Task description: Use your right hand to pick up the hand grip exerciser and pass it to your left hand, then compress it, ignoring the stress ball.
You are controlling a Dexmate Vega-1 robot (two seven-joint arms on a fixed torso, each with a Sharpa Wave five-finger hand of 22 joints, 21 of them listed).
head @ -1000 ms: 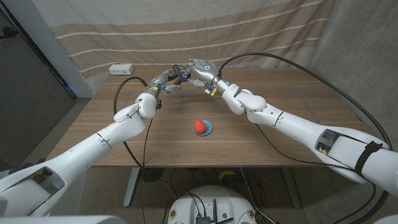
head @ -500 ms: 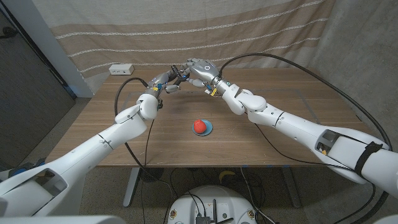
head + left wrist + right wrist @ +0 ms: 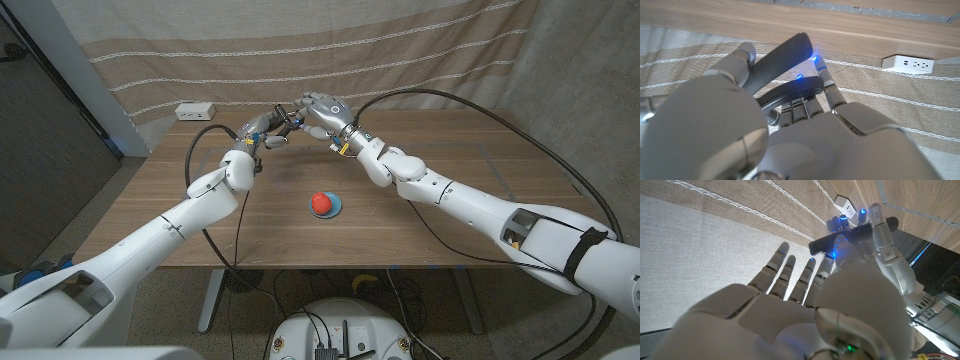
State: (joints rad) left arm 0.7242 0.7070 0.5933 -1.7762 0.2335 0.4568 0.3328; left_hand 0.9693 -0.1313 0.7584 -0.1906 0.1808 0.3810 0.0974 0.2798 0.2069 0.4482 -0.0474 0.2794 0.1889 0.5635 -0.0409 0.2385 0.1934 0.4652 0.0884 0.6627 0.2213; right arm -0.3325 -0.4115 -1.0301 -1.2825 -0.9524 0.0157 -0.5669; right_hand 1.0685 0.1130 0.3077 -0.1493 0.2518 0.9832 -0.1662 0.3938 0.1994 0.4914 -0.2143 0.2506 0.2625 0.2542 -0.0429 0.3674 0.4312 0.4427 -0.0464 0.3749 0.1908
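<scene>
- My left robot hand [image 3: 262, 131] and right robot hand [image 3: 318, 108] meet above the bench's [image 3: 480, 200] far side.
- The hand grip exerciser [image 3: 782, 55] sits in my left robot hand's curled fingers.
- My right robot hand's fingers are spread, thumb touching a handle.

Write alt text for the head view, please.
Two grey robot hands, left hand and right hand, meet above the far side of a wooden table, around a dark hand grip exerciser. A red stress ball sits mid-table.
</scene>
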